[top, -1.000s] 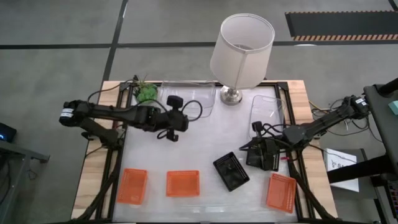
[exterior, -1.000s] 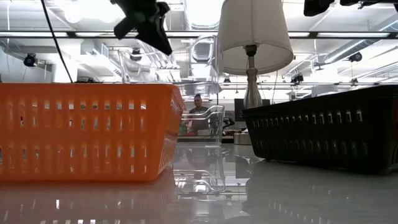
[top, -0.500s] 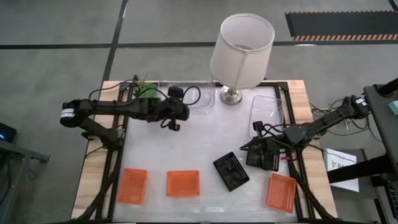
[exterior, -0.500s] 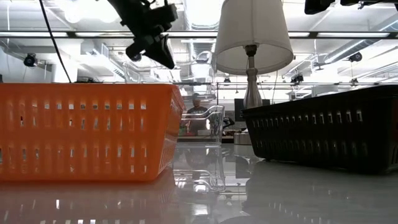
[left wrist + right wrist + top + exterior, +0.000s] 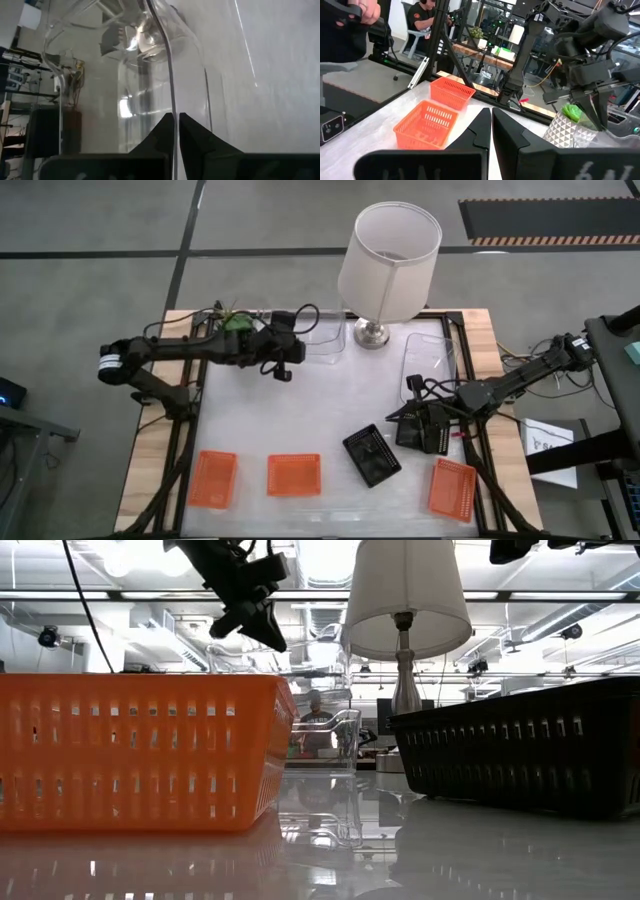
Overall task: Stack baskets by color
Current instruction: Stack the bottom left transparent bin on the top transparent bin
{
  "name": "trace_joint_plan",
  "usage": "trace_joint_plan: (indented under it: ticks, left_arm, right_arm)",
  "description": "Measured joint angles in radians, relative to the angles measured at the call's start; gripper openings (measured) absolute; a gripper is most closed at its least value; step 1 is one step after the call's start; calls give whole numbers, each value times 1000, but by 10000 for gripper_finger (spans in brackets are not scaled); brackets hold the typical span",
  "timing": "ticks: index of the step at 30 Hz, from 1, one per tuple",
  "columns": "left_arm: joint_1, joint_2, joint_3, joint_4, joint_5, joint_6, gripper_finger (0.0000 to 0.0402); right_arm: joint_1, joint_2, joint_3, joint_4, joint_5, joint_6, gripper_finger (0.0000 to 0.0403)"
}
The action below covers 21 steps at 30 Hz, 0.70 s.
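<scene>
clear basket (image 5: 165,85) wall pinched between left gripper (image 5: 175,120) fingers; right gripper (image 5: 491,117) pressed together.

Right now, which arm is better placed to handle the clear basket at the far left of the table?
Left. Its end effector is already at that clear basket, fingers shut on its wall. The right end effector is shut near the black baskets, farther away.

White lamp (image 5: 388,255), potted plant (image 5: 236,326)

A robotics lab: exposed ceiling ducts (image 5: 330,615), equipment racks (image 5: 530,55), and a seated person (image 5: 427,20) beyond the table.
</scene>
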Motion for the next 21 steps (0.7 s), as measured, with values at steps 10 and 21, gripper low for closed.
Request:
trace_joint_plan:
  ticks: [10,21]
  left_arm:
    - [8,30,0,26,16,33,0]
    - [14,52,0,21,14,32,0]
  right_arm:
    - [0,0,0,0,0,25,9]
    - [0,0,0,0,0,26,9]
